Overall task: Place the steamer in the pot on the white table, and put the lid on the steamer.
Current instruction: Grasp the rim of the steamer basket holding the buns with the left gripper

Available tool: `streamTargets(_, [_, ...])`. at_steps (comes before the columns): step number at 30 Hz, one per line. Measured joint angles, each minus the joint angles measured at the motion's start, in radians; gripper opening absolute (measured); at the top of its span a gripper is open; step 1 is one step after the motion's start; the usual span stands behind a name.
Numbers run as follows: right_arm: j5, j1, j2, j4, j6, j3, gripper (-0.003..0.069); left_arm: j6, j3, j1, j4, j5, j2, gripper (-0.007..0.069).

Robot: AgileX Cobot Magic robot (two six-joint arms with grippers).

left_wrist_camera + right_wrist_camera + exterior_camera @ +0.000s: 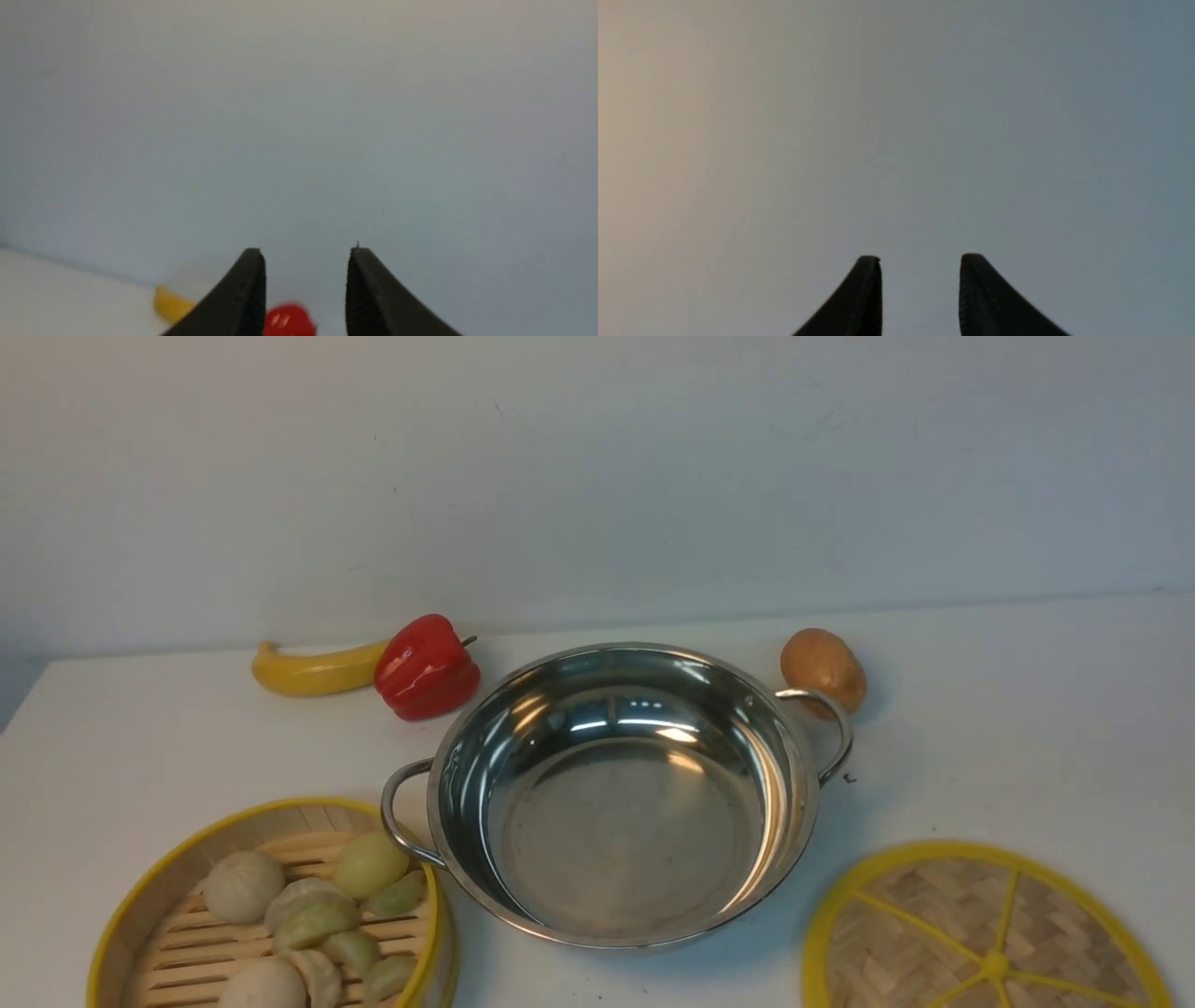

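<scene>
A white bench [1027, 709] fills the front view below a plain grey wall [597, 476]. At its centre sits the empty steel pot [621, 840]. The steamer [159, 887], holding pale dumplings [308, 915], lies at the lower left of the frame, cut by the edge, its rim just beside the pot's left handle [397, 812]. The lid [980, 933] lies flat at the lower right, apart from the pot.

I judge the steamer to be the left arm's job and the lid the right arm's. Both are round, so neither offers a long axis to line up with.

Neither arm shows in the front view. In the left wrist view the left gripper [306, 280] is spread and empty, aimed at the wall. At the bottom of that frame, a banana [170, 303] and a red pepper [287, 322] peek past it. The steamer is out of its sight. The right wrist view shows only the right gripper [920, 289], spread and empty, against blank wall.

A potato [822, 670] rests behind the pot's right handle.
</scene>
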Motion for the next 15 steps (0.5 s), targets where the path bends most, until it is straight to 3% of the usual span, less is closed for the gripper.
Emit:
streamTargets(7, [0.368,0.0,0.235,-0.009,-0.034,-0.132,0.0248,-0.038,-0.321,0.001,0.166,0.45,0.433,0.0241])
streamTargets(11, [0.503,0.0,0.314,0.019,-0.092,-0.141,0.0248,-0.053,-0.459,0.002,0.265,0.634,0.606,0.0241])
streamTargets(12, [0.567,0.0,0.351,0.043,-0.15,-0.141,0.0248,-0.057,-0.513,0.007,0.326,0.721,0.692,0.0241])
streamTargets(15, [0.63,0.0,0.398,0.093,-0.249,-0.141,0.0248,-0.06,-0.568,0.046,0.404,0.788,0.784,0.0241])
